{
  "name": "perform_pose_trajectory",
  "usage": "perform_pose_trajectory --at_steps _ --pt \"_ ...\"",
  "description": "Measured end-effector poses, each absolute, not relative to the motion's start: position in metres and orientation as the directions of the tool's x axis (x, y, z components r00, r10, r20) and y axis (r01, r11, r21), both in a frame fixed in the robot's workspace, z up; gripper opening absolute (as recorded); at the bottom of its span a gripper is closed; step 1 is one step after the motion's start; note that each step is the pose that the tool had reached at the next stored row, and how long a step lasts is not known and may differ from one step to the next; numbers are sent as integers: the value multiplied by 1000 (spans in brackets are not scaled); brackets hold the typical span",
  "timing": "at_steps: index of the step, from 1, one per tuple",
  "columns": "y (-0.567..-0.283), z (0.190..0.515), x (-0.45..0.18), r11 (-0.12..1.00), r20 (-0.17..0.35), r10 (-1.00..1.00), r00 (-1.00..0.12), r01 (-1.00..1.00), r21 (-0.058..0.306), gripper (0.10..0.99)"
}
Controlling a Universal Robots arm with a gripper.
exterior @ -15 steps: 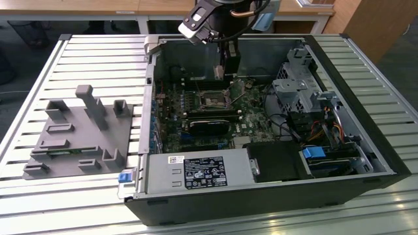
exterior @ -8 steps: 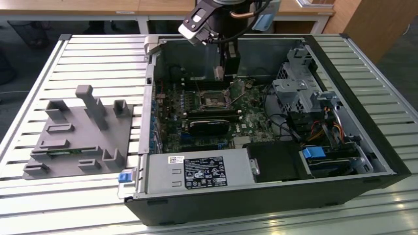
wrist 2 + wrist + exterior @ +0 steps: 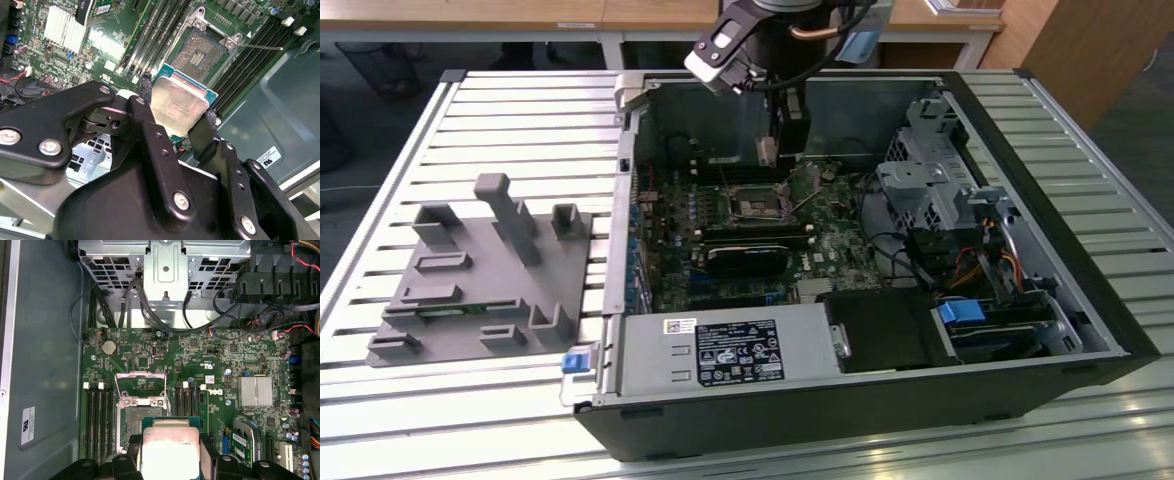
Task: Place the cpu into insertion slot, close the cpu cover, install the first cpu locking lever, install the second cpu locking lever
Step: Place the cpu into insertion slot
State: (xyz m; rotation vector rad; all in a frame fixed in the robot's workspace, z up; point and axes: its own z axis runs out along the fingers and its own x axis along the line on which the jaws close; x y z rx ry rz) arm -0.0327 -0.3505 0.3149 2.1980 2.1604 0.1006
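My gripper [image 3: 178, 111] is shut on the cpu [image 3: 176, 100], a flat square chip with a silver-tan top, pinched by two opposite edges between black fingers [image 3: 145, 89]. In the first wrist view the cpu [image 3: 170, 446] hangs above the motherboard and overlaps one edge of the insertion slot [image 3: 134, 423]. The second wrist view shows the insertion slot [image 3: 199, 54] as a dark square in a silver frame, uncovered, just beyond the chip. A thin wire lever [image 3: 261, 47] sticks out beside it. In the exterior view the gripper [image 3: 781, 152] reaches down into the open computer case above the slot [image 3: 755, 205].
Long black memory slots [image 3: 159, 35] flank the socket on both sides. A black block [image 3: 750, 256] lies just in front of the socket. A metal drive cage [image 3: 937, 190] and cables fill the exterior view's right. A grey fixture [image 3: 480, 270] sits outside the case on the slatted table.
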Motion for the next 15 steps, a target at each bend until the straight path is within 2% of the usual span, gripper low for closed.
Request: perform_pose_trajectory --at_steps 15 --pt "-351 311 -33 -17 5 1000 17 996 87 541"
